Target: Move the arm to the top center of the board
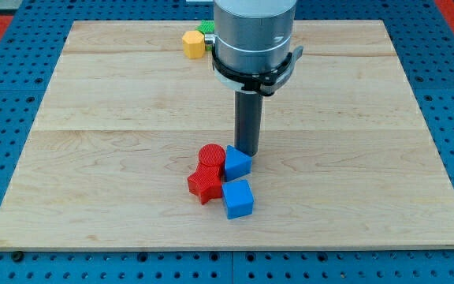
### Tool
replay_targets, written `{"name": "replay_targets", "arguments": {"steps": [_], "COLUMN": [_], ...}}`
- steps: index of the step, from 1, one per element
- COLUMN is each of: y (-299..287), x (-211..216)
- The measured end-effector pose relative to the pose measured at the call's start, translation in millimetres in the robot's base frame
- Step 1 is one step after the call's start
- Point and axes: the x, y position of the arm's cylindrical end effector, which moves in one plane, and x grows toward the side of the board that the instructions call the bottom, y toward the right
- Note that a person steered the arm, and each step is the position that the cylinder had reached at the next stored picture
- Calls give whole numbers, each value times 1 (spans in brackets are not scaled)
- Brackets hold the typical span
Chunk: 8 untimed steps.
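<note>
So my tip [247, 151] is sitting down on the wooden board [93, 158], roughly mid-board, and it's just a plain dark rod, nothing on it that opens or closes. Right below it toward the view's bottom is a blue triangular block [237, 162], touching or as good as touching the rod's end; can't tell which. Just to the view's left of that block is a red cylinder [210, 155], and under that a red star-ish block [205, 185], with a blue cube [238, 198] lowest in the bunch. All four are packed together.

Up past the tip toward the view's top, well apart from it, a yellow block [193, 43] sits near the board's top edge with a green block [206, 28] beside it, mostly hidden by the arm's grey body [254, 31].

No writing or labels I can read anywhere.
</note>
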Motion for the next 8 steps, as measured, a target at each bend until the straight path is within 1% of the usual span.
{"name": "replay_targets", "arguments": {"steps": [1,2,3,4,5,6,8], "y": [0,13,29,32,32,34,36], "x": [0,-23,-87,-149,-184,-208,-210]}}
